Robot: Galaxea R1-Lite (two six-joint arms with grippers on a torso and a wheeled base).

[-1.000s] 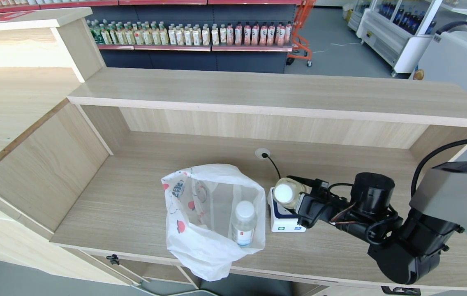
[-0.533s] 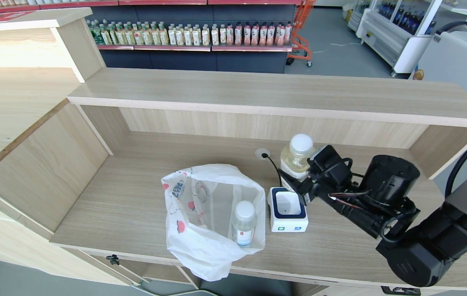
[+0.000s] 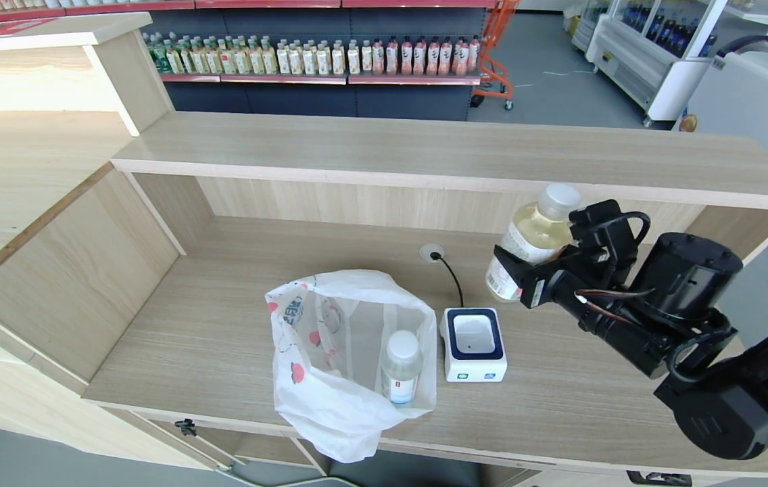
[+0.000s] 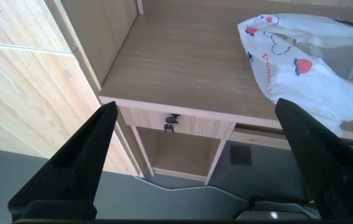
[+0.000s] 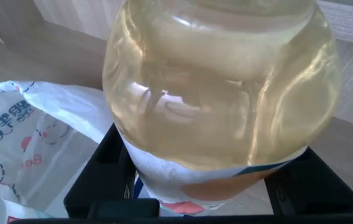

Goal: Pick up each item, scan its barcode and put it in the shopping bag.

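My right gripper [image 3: 546,267] is shut on a clear bottle [image 3: 531,242] of pale yellow drink with a white cap, held tilted in the air above and to the right of the white barcode scanner [image 3: 473,343]. Up close, the bottle [image 5: 223,93] sits between the black fingers [image 5: 105,180]. The white shopping bag [image 3: 340,352] with red prints stands open left of the scanner, with a small white-capped bottle [image 3: 401,367] upright inside it. My left gripper [image 4: 195,149] is open, raised out past the counter's front edge and left of the bag [image 4: 307,59].
The scanner's black cable [image 3: 450,274] runs to a grommet in the wooden counter [image 3: 208,325]. A raised shelf [image 3: 424,155] walls the back, and a side panel [image 3: 73,270] closes the left. A drawer with a lock [image 4: 171,121] sits under the counter.
My right gripper has lifted the bottle off the scanner and carried it up and to the right, tilting it. The bag and the bottle inside it have not moved.
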